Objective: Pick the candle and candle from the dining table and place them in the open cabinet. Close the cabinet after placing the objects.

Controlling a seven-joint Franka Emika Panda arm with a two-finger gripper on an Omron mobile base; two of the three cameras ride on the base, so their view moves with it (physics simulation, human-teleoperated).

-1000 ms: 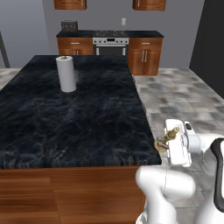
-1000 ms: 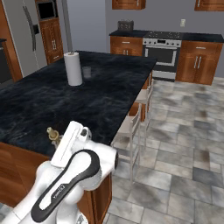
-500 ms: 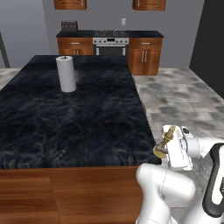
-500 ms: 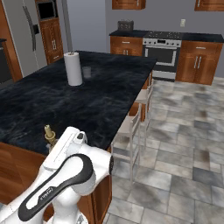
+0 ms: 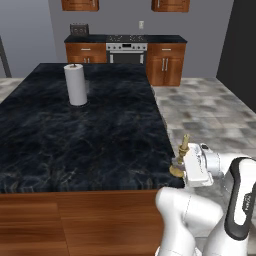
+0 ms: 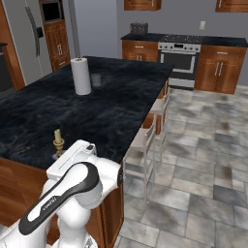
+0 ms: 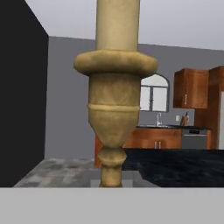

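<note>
The tool (image 5: 186, 162) is clamped shut on the candle (image 5: 184, 143) — the thin taper on its brass stick — held upright off the near right corner of the table (image 5: 85, 130). For the carry to the cabinet, it seems wise to keep the stick vertical and swing slowly, since the grip looks low on a slender stem. The paper-towel roll (image 5: 76, 84) stands well apart.

The candle (image 5: 184, 140) looks waxy cream and matt on a dull brass holder (image 7: 114, 113) — turned metal, faintly mottled. The dining table (image 5: 75, 135) has a polished black marble top with pale veining and smooth reddish-brown wood sides. The paper-towel roll (image 5: 76, 85) is matt white paper.
</note>
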